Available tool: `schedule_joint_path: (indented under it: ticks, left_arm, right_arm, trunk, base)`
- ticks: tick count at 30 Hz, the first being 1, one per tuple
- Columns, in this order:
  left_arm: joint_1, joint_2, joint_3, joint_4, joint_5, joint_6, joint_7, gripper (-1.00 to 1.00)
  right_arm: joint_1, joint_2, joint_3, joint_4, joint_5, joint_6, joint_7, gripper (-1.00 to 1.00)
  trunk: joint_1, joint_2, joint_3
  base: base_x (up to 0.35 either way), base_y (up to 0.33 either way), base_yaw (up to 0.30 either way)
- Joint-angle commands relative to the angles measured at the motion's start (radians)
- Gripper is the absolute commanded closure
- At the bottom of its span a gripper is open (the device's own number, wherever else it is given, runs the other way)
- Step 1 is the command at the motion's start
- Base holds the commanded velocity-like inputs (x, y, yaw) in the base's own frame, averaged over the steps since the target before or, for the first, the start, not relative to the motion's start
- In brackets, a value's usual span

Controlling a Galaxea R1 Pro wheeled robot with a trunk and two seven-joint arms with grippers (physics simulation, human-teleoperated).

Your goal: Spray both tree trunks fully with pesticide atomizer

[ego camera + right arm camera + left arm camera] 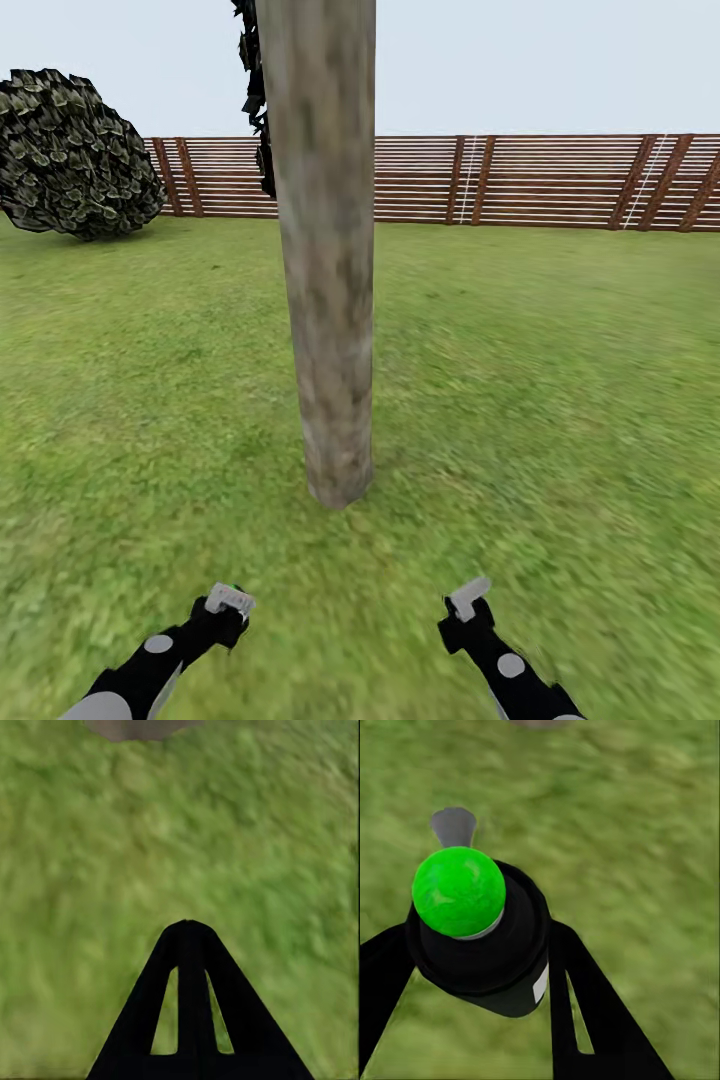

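Observation:
One tree trunk (330,300), a mottled beige-grey column, rises from the lawn straight ahead and close; its crown is cut off by the frame's top. My left gripper (228,600) is low at the left, short of the trunk, and is shut on the pesticide atomizer (480,945). The atomizer is a black bottle with a bright green round top and a grey nozzle. Its body sits between the two black fingers (592,1012). My right gripper (468,598) is low at the right, shut and holding nothing, with its tips (187,930) together over grass. The grassy floor is in view.
Green lawn (560,400) stretches on all sides of the trunk. A brown slatted fence (540,180) closes the far side. A dark leafy bush (75,155) stands at the far left, and dark foliage (255,90) hangs behind the trunk.

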Motion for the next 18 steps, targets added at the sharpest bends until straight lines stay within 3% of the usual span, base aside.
schedule_joint_path:
  ticks: [1,2,7,13,14,18]
  left_arm:
    - [-0.001,-0.008,0.009,0.003,0.002,-0.012,0.023,1.00]
    - [0.000,-0.018,0.010,0.004,0.012,-0.017,0.045,1.00]
    - [0.001,-0.058,0.011,0.010,0.040,-0.027,0.143,1.00]
    - [0.001,-0.063,0.012,0.043,0.046,-0.029,0.157,1.00]
    - [0.002,-0.063,0.012,0.045,0.049,-0.028,0.159,1.00]
    - [0.002,-0.067,0.012,0.046,0.060,-0.029,0.161,1.00]
  right_arm:
    - [0.000,0.000,-0.010,0.008,0.003,-0.008,-0.023,1.00]
    - [0.001,-0.001,-0.011,0.014,0.003,-0.012,-0.049,-1.00]
    - [0.001,-0.008,-0.023,0.020,-0.005,-0.032,-0.165,-1.00]
    - [0.002,-0.015,-0.107,0.057,-0.118,-0.145,-0.174,-1.00]
    - [0.003,-0.040,-0.114,0.077,-0.129,-0.158,-0.172,-1.00]
    - [0.004,-0.052,-0.116,0.107,-0.132,-0.162,-0.172,-1.00]
  trunk:
    - [0.000,0.000,-0.001]
    - [0.000,0.000,-0.001]
    - [0.000,0.000,-0.001]
    - [0.000,0.000,-0.001]
    - [0.000,0.000,-0.001]
    - [0.000,0.000,-0.001]
  base:
    - [0.000,0.000,0.000]
    - [0.000,0.000,0.000]
    - [0.000,0.000,0.000]
    - [0.000,0.000,0.000]
    - [0.000,0.000,0.000]
    - [0.000,0.000,0.000]
